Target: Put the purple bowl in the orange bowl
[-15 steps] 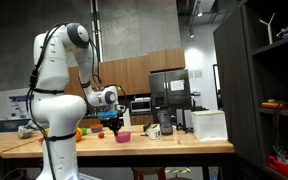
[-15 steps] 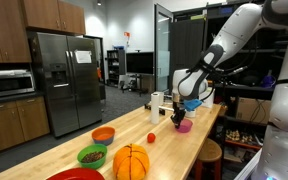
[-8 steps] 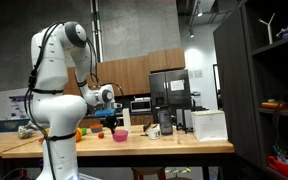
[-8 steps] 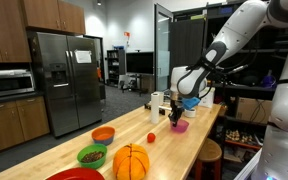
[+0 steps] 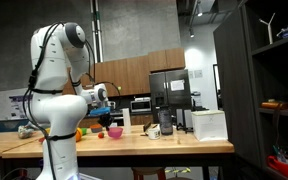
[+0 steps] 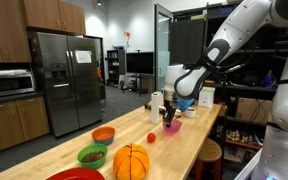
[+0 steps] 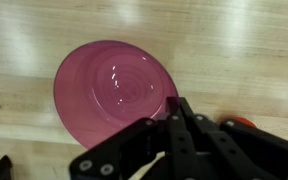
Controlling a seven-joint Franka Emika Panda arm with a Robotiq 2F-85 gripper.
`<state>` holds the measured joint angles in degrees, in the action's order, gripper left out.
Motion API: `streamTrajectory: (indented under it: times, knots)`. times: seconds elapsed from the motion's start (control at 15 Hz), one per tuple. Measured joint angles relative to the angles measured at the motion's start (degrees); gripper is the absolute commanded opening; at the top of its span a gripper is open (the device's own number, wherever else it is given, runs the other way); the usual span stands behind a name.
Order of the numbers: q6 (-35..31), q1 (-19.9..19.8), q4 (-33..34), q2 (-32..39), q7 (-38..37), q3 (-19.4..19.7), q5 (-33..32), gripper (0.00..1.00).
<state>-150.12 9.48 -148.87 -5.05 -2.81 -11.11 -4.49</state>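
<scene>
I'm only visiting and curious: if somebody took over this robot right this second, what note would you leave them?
The gripper is shut on the purple bowl, pinching its rim.
The orange bowl sits farther along the counter, well apart from the purple one.
Done: the grasp.
Left: carry the purple bowl over the orange bowl, lower it in, and open the gripper.

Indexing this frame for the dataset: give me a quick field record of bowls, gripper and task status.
gripper: shut on the purple bowl's rim
purple bowl: upright, empty
orange bowl: on the counter, well apart from the purple bowl
between them: small red object
lifted or resting: cannot tell
task status: purple bowl not yet in the orange bowl
</scene>
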Motion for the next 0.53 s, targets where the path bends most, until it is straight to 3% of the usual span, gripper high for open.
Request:
streamTrajectory:
  times: [0.53]
  knots:
    - [0.87, 2.85, 4.37, 0.14, 0.09, -3.79, -3.22, 0.01]
